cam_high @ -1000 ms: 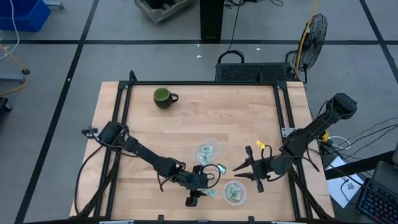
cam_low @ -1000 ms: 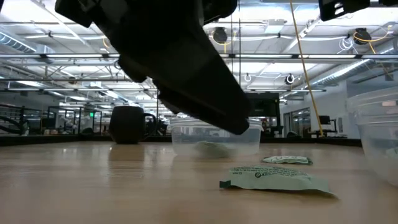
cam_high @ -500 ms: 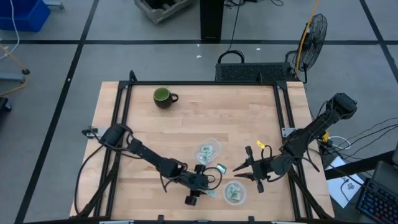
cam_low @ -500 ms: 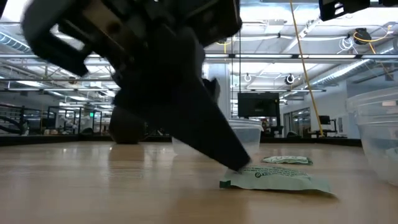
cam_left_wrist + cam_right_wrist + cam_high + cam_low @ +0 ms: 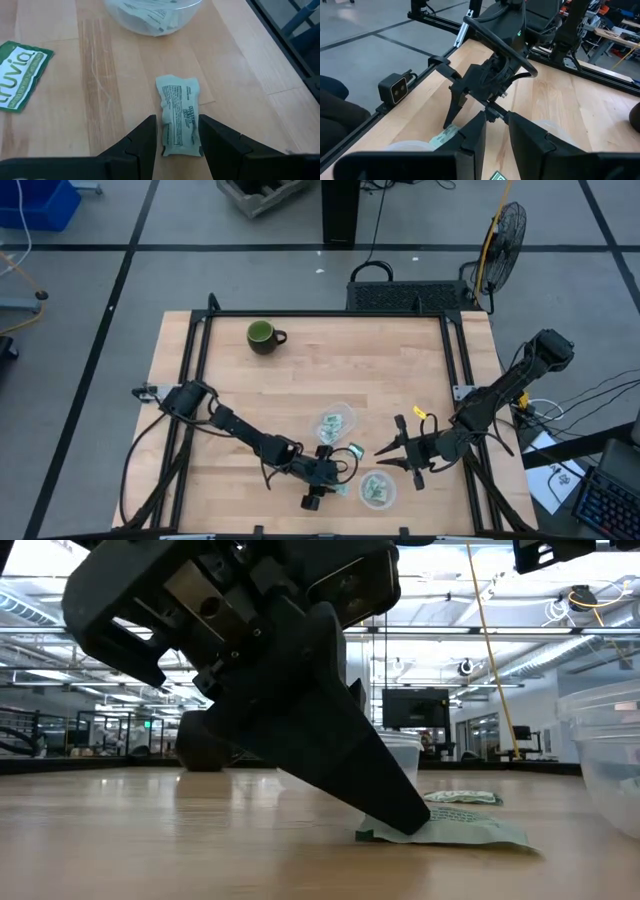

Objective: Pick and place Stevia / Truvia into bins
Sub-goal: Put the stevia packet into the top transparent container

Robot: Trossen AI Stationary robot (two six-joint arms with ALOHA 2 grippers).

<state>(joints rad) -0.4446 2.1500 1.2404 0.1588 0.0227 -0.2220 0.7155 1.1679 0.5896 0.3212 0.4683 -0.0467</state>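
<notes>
The dark green mug [image 5: 264,336] stands at the far left part of the table [image 5: 380,370], well apart from both arms.

The left arm reaches across the table's near half. The left gripper [image 5: 322,488] is lowered to the table surface near the front edge. Its fingers [image 5: 145,137] are spread apart and straddle one Stevia packet [image 5: 181,114], one finger on each long side. In the left wrist view a narrow gap shows between the left finger and the packet, so the packet is not clamped. In the low view a fingertip [image 5: 405,812] meets the table right at the packet's edge; whether it presses on the paper cannot be told. The packet lies flat on the wood.

A green Truvia packet [image 5: 19,75] lies flat on the table just beside the left gripper. A further packet [image 5: 461,797] lies on the table farther back in the low view.

Two clear bins stand near the centre of the table. The far bin [image 5: 337,421] and the near bin [image 5: 378,490] each hold several packets. The near bin stands just beside the straddled packet.

The right gripper [image 5: 392,451] hangs above the table to the right of the bins. Its fingers [image 5: 472,140] stand partly apart and hold nothing.
</notes>
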